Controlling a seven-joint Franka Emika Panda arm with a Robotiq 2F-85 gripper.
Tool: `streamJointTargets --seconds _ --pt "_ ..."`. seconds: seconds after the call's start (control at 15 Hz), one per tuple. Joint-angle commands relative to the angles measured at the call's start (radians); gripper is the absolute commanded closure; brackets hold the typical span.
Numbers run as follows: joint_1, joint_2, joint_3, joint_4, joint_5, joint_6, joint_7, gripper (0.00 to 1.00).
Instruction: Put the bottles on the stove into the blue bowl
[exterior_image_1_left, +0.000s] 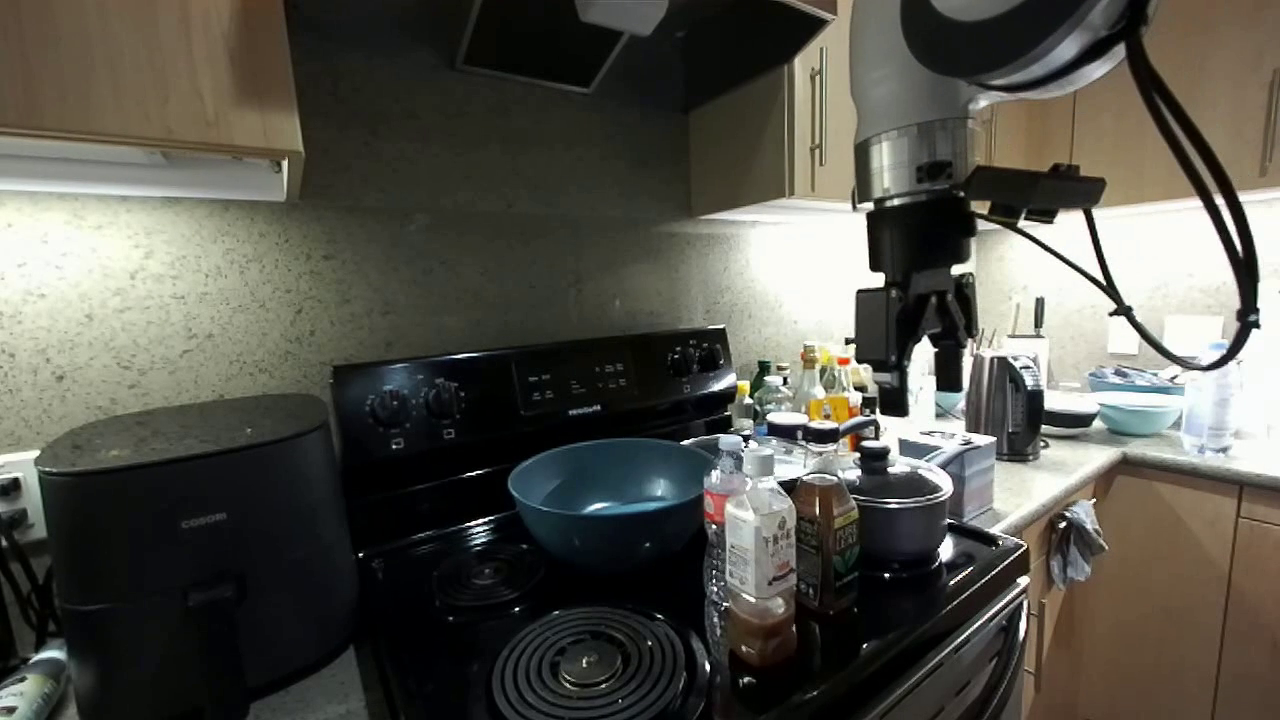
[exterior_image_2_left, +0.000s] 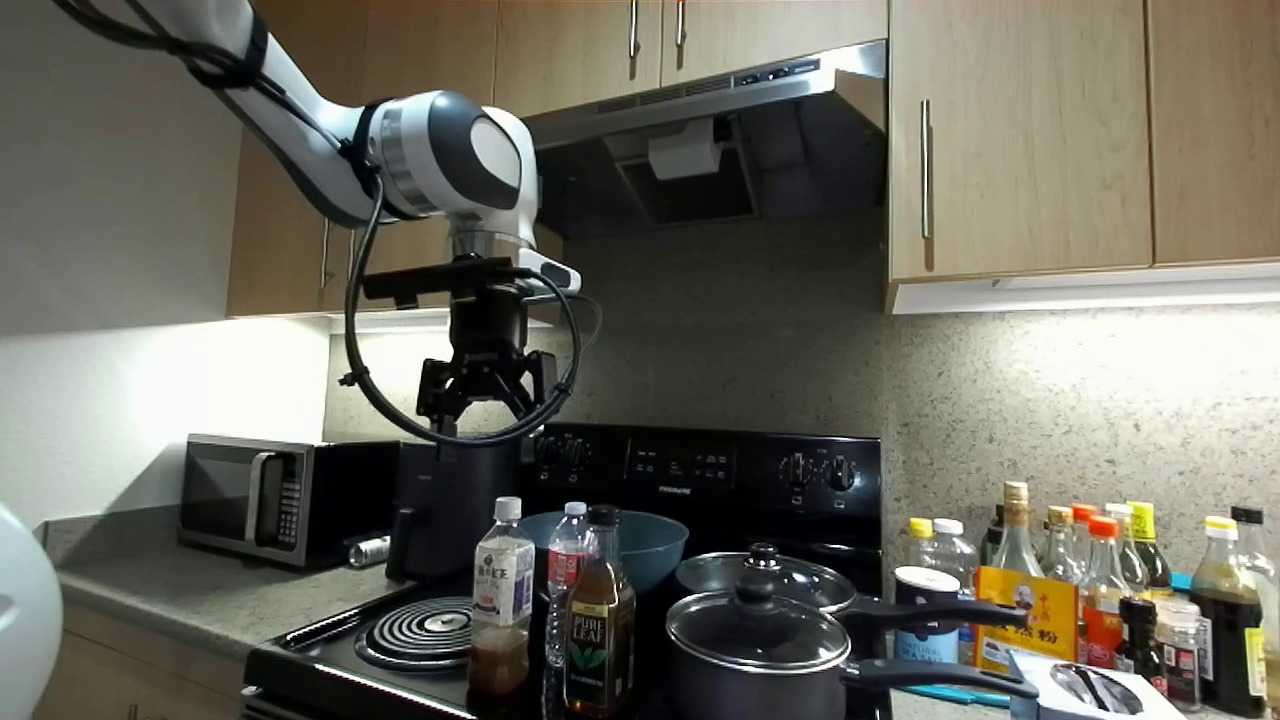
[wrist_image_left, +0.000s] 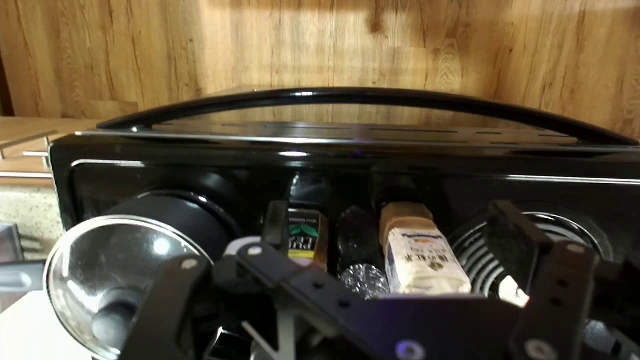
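While the gripper (exterior_image_1_left: 922, 378) hangs with its jaws wide apart and empty, the milk-tea bottle (exterior_image_1_left: 762, 550), clear red-labelled bottle (exterior_image_1_left: 715, 510) and Pure Leaf bottle (exterior_image_1_left: 828, 540) stand upright on the stove (exterior_image_1_left: 440, 640), the blue bowl (exterior_image_1_left: 600, 533) at their ten o'clock in an exterior view. With such narrow gaps, an off-centre descent could topple a neighbour (all three look tippy), perhaps against the glass-lidded saucepan (exterior_image_1_left: 900, 522) at three o'clock.
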Motion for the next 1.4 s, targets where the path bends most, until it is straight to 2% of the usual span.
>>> streamJointTargets --seconds 0.0,0.27,0.33,0.73,0.93,1.33 --pt "0.047 0.094 0.041 0.104 0.009 0.029 0.050 0.00" --pt "0.094 0.163 0.092 0.131 -0.022 0.051 0.068 0.00" --pt "0.093 0.124 0.069 0.118 -0.004 0.030 0.049 0.00" --pt "0.100 0.135 0.063 0.120 -0.003 0.034 0.049 0.00" --pt "0.114 0.192 0.043 0.137 0.058 0.046 -0.006 0.00" --pt "0.113 0.325 0.051 0.198 0.032 0.094 0.005 0.00"
